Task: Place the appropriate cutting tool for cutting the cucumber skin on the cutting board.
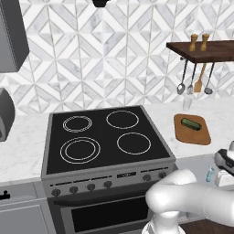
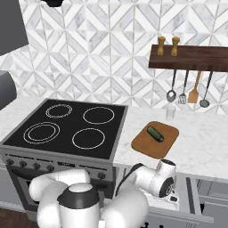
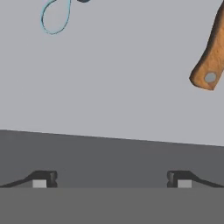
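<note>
The stove (image 1: 105,137) sits left of the pale worktop (image 2: 200,142). On that worktop lies the cutting board (image 2: 144,144), with the cucumber (image 2: 155,133) lying diagonally across it. Below and to the right, the arm reaches into an open drawer (image 2: 193,198). In the hand view, the claw (image 3: 111,179) hangs released, fingers (image 3: 43,179) spread wide over the bare drawer floor. The cutting tool (image 3: 54,17) lies far up and to the left; only a pale blue loop of it shows. Its long axis seems to run away from the claw and out of the top edge, but which end that loop is I cannot tell. An orange wooden handle (image 3: 209,57) lies to the right. The risk is that a straight descent closes on nothing, or drifts right and takes the wrong tool. A grip along the slim tool's length could also slip.
</note>
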